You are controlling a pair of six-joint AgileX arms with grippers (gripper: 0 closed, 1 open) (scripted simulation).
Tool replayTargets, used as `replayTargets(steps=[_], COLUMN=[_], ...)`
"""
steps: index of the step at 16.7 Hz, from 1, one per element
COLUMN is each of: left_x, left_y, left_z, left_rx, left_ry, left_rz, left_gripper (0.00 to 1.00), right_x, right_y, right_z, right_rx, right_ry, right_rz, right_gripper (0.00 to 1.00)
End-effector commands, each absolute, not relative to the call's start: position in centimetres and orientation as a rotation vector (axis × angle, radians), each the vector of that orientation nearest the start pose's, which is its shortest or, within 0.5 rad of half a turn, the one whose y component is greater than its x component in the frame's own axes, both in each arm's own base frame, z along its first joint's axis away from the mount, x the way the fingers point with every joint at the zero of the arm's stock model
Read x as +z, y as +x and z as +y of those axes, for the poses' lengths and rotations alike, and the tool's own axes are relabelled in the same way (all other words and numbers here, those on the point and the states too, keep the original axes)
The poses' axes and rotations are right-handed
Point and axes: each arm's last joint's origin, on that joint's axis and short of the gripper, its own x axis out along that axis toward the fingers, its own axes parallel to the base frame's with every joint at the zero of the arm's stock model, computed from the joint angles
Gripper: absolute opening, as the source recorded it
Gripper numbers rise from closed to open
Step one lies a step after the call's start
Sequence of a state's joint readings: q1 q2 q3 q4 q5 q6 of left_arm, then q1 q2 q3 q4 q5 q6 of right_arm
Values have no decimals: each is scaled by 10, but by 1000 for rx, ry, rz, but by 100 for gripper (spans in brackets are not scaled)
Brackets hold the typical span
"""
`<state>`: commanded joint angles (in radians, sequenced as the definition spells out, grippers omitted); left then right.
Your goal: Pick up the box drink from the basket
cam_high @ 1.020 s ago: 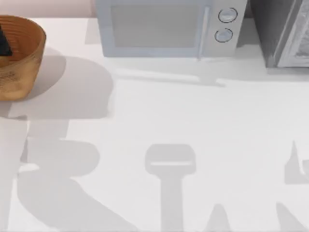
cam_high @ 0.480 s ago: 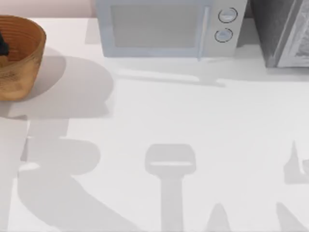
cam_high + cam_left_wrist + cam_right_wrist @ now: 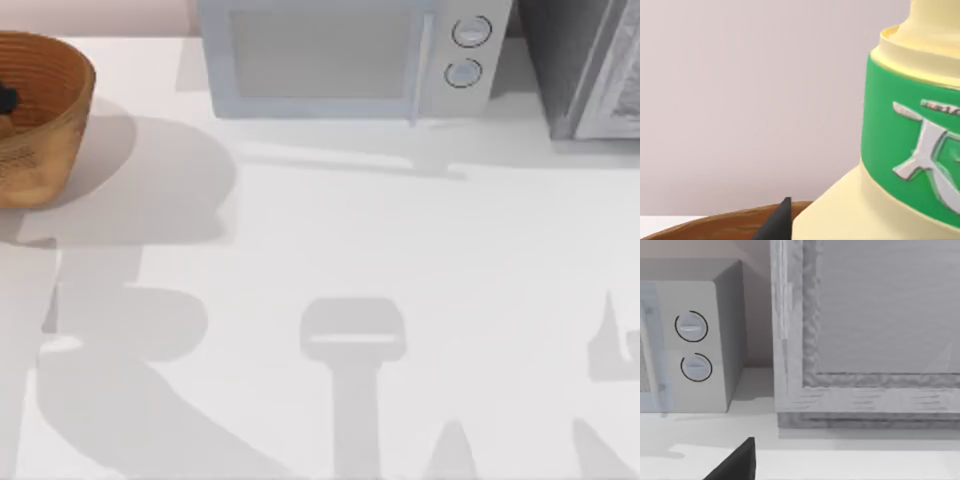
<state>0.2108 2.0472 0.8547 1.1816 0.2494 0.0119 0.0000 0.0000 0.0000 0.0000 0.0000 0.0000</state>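
Drink [image 3: 900,150] close before left wrist camera, above basket [image 3: 40,110] rim at table's left; dark left fingertip [image 3: 777,220] beside it; grasp cannot tell; dark shape in basket shrank, suggesting lift underway; right arm parked.

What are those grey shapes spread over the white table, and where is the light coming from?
Top view: they are shadows on the table, falling toward the picture's lower edge; the microwave casts its own likewise, so light seems to come from behind it.
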Motion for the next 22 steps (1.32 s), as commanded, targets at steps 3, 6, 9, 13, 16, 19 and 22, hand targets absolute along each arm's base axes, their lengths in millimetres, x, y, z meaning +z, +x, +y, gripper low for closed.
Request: replayTargets(steps=[3, 6, 9, 13, 16, 19, 22], left_x=[127, 127, 127, 138, 158, 191, 227], left_y=[383, 383, 383, 382, 387, 392, 392], left_z=[77, 77, 77, 80, 81, 82, 82], left_rx=[-15, -15, -15, -9, -9, -10, -10], left_ry=[-4, -4, -4, -2, -2, 3, 6], left_rz=[7, 7, 7, -1, -4, -17, -22], left_gripper=[0, 0, 0, 0, 0, 0, 0], right_x=[160, 160, 160, 160, 160, 160, 160], right_y=[106, 106, 106, 106, 106, 106, 106], right_z=[-1, -1, -1, -1, -1, -1, -1], right_rx=[0, 0, 0, 0, 0, 0, 0], right_ry=[0, 0, 0, 0, 0, 0, 0], right_rz=[0, 0, 0, 0, 0, 0, 0], right_gripper=[100, 100, 100, 100, 100, 100, 100])
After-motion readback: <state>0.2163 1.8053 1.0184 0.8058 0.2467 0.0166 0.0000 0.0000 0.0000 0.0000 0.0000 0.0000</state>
